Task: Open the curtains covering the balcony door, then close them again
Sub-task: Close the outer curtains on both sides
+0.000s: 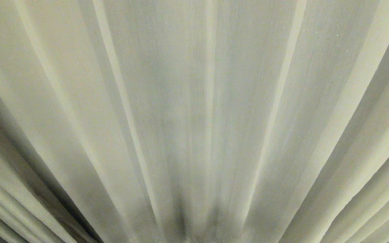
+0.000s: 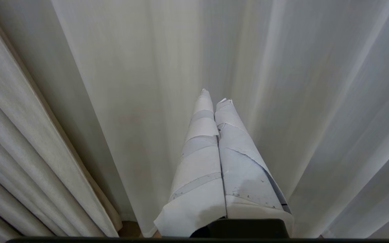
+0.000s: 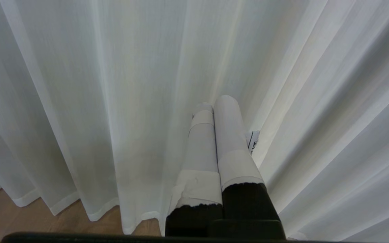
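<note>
Cream pleated curtains [image 1: 194,101] drawn shut, left gripper [image 2: 214,96] and right gripper [image 3: 216,103] jaws closed, empty

The curtains [image 1: 194,101] hang drawn right before me, my left gripper [image 2: 214,96] and right gripper [image 3: 216,101] both just in front of their folds, the floor [image 3: 29,219] beneath their hem.

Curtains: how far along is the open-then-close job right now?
Done: nothing I can confirm. The curtains hang drawn across every view, and no balcony door shows. Whether they were already opened and closed, I cannot tell. In hand: nothing. The left pincer and right pincer are both shut, empty, pointing at the pleats. Left: if this is the start, parting the panels, then drawing them back.
</note>
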### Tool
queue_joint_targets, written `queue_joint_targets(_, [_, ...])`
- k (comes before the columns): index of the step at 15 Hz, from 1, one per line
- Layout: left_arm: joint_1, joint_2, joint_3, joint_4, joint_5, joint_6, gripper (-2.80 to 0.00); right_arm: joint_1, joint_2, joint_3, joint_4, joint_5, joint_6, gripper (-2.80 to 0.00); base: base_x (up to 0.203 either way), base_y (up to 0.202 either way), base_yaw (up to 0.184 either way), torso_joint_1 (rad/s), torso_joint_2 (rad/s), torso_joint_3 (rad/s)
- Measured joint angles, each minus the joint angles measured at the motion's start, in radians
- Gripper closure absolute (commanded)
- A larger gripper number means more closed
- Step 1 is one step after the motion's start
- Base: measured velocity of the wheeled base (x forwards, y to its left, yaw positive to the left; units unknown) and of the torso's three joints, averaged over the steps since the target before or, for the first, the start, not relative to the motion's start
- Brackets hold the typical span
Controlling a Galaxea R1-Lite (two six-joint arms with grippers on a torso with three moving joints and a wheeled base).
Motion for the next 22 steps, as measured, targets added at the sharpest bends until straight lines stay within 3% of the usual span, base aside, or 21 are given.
queue_joint_targets(6, [-0.001,0.000,-0.032,0.013,-0.005,0.002,0.00,0.000,0.000,0.000,0.000,0.000,0.000,0.00,0.000,0.000,0.000,0.000,0.00,0.000])
queue_joint_targets(10, [-0.001,0.065,-0.259,0.144,0.000,0.000,0.00,0.000,0.000,0.000,0.000,0.000,0.000,0.00,0.000,0.000,0.000,0.000,0.00,0.000])
queue_joint_targets(14, [-0.001,0.319,-0.541,0.131,0.034,0.000,0.00,0.000,0.000,0.000,0.000,0.000,0.000,0.00,0.000,0.000,0.000,0.000,0.00,0.000])
queue_joint_targets(16, [0.001,0.463,-0.672,0.082,0.096,0.000,0.00,0.000,0.000,0.000,0.000,0.000,0.000,0.00,0.000,0.000,0.000,0.000,0.00,0.000])
queue_joint_targets(19, [0.024,0.680,-0.834,-0.049,0.294,-0.017,0.00,-0.001,0.000,0.000,0.000,0.000,0.000,0.00,0.000,0.000,0.000,0.000,0.00,0.000])
queue_joint_targets(20, [0.048,0.753,-0.873,-0.108,0.371,-0.031,0.00,-0.001,0.000,0.000,0.000,0.000,0.000,0.00,0.000,0.000,0.000,0.000,0.00,0.000])
queue_joint_targets(22, [0.147,0.867,-0.925,-0.212,0.460,-0.050,0.00,0.000,0.000,0.000,0.000,0.000,0.000,0.00,0.000,0.000,0.000,0.000,0.00,0.000])
